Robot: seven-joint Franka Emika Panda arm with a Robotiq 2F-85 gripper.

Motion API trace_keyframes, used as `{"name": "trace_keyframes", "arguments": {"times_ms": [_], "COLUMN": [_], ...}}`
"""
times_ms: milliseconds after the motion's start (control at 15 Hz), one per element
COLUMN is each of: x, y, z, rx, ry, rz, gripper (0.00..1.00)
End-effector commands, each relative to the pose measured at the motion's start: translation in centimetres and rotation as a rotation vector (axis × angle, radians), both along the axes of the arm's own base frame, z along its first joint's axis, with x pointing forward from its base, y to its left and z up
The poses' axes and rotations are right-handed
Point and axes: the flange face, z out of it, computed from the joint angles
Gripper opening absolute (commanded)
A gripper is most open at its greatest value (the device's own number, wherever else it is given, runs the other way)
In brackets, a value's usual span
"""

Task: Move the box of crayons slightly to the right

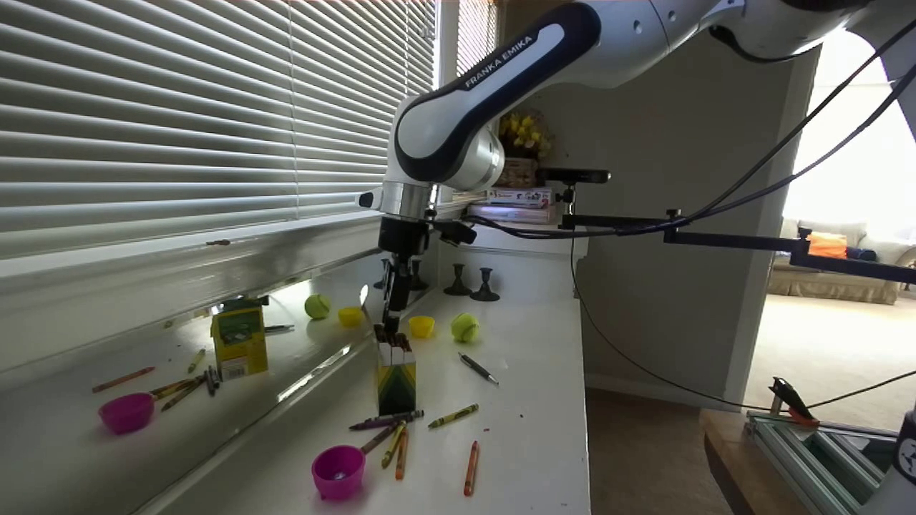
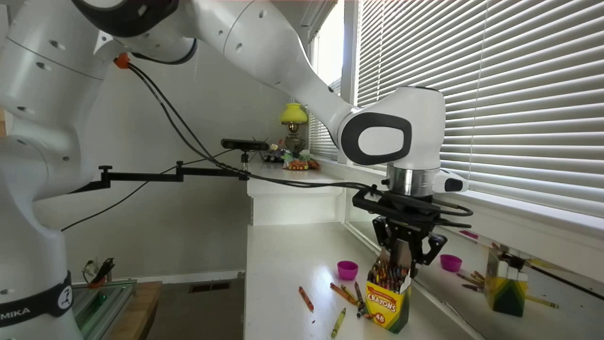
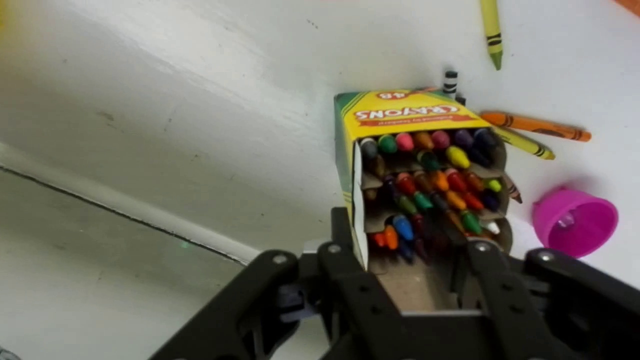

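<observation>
The box of crayons stands upright with its top open and crayon tips showing. In an exterior view I see its dark green side with yellow edges (image 1: 396, 386). In another exterior view its yellow labelled front (image 2: 383, 307) shows, and it also shows in the wrist view (image 3: 407, 112). My gripper (image 3: 397, 227) points down over the box and its jaws are apart. One finger is just outside a side wall of the box; the other is over the crayons inside the opening. The gripper is at the box top in both exterior views (image 1: 391, 325) (image 2: 401, 265). Finger contact cannot be told.
Loose crayons (image 1: 402, 452) lie beside the box near a pink cup (image 1: 338, 472). A yellow cup (image 1: 421, 327), a tennis ball (image 1: 465, 327), a pen (image 1: 478, 368) and dark candle holders (image 1: 485, 286) stand or lie beyond it. A reflective panel (image 1: 300, 372) runs along the window side.
</observation>
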Motion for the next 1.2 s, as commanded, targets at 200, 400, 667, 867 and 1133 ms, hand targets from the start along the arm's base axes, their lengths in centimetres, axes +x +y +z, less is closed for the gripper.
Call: {"name": "trace_keyframes", "arguments": {"times_ms": [200, 400, 667, 867, 1133], "x": [0.1, 0.5, 0.6, 0.7, 0.9], "y": [-1.5, -1.7, -1.7, -1.6, -1.5], "z": [1.3, 1.0, 0.5, 0.1, -0.2], "rx": [0.03, 0.018, 0.007, 0.005, 0.002], "ry": [0.031, 0.032, 0.041, 0.044, 0.037], "rz": [0.019, 0.012, 0.011, 0.01, 0.011], "gripper": [0.41, 0.42, 0.34, 0.28, 0.29]}}
